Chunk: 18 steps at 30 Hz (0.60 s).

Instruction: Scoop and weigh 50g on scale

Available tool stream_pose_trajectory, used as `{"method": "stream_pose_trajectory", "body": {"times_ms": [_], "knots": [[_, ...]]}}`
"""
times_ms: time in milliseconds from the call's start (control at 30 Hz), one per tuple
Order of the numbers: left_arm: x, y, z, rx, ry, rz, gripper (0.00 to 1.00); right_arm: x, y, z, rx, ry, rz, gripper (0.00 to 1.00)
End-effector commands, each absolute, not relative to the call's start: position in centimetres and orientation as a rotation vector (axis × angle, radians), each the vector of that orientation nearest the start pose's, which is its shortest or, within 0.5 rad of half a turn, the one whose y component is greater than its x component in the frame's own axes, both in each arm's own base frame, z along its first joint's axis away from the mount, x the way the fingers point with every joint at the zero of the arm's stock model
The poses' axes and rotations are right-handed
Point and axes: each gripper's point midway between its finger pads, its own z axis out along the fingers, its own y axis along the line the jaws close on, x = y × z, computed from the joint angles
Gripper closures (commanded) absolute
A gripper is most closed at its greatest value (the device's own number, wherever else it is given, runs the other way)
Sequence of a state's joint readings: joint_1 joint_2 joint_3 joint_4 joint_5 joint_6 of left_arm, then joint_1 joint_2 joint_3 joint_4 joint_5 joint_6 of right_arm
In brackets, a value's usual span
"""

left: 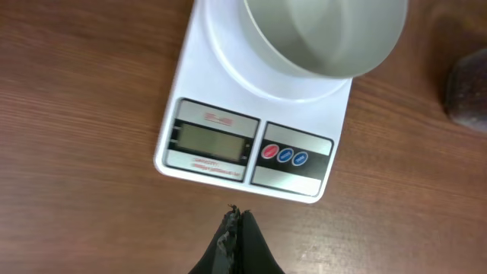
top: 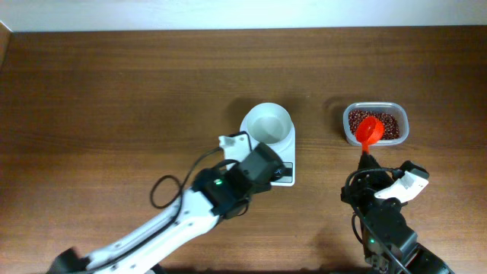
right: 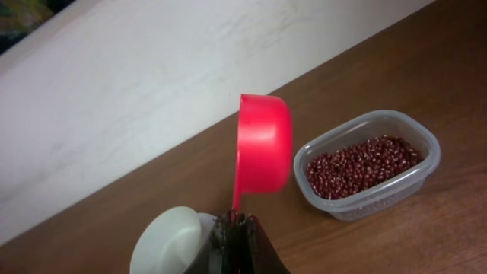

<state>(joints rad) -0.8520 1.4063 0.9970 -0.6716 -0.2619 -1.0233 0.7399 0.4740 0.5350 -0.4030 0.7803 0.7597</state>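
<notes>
— Scale [top: 290, 156] first: where does it sit?
— Near the middle of the brown desk [top: 114, 99], a white rectangle with a round white bowl [top: 268, 124] on its far half. The left wrist view shows the grey display [left: 211, 142] beside one red button [left: 269, 151] and two blue ones; I cannot read any digits.
— What is in the bowl?
— From above its inside looks plain white.
— Left claw [left: 234, 224]?
— Pinched fully together with nothing between the tips, over bare wood just in front of the display edge. It does not touch the wood.
— Right claw [right: 237, 224]?
— Closed tight on the handle of a red scoop [right: 262, 144]. The scoop stands up from the tips with its cup turned sideways to that camera.
— Where is the scoop relative to the beans?
— Seen from overhead it hangs over the near left part of a clear plastic tub [top: 403, 125] filled with small dark red beans [right: 358, 164]. The tub stands to the right of the scale, apart from it.
— Any beans in the scoop?
— I cannot tell from these angles
</notes>
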Motion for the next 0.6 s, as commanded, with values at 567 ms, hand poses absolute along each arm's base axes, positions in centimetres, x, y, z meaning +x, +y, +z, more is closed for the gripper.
{"method": "stream_pose_trajectory", "body": {"times_ms": [567], "knots": [[28.9, -26.6, 3.9, -0.353, 2.632, -0.28, 1.0, 23.5, 5.8, 24.5, 0.493, 1.771, 0.345, 0.96]]}}
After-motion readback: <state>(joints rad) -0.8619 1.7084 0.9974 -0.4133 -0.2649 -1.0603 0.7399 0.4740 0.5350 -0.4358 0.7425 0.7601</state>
